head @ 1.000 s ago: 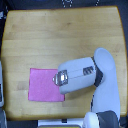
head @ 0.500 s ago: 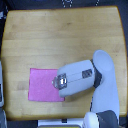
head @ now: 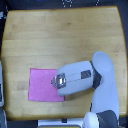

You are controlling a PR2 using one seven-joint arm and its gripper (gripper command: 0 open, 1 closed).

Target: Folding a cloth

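Cloth (head: 42, 84) — bright pink, flat on the wooden surface (head: 60, 40), in the lower part of the exterior view toward its left. 1 layer as far as can be told; no fold line shows on the exposed part. Outline reads as a rough rectangle, edges about parallel to the surface's front edge.

Gripper (head: 56, 80) sits over the cloth's right-hand edge (exterior view's right), seen from above. Its tip is a small dark-and-metallic block at the end of a bulky white wrist housing. Fingers are hidden under that housing and blurred — cannot tell whether they are spread, pressed together, or pinching fabric. Contact with the cloth cannot be confirmed either; the tip overlaps it in the picture.

Arm (head: 102, 82) — white with a dark joint band, runs from the gripper toward the exterior view's right, then bends down to the lower edge of the view. It covers the cloth's right side and a patch of the surface.

Surface: light wood, rounded corners, much larger than the cloth, fills most of the view. Pale indistinct shapes show off its left edge and along the bottom, too blurred to name.
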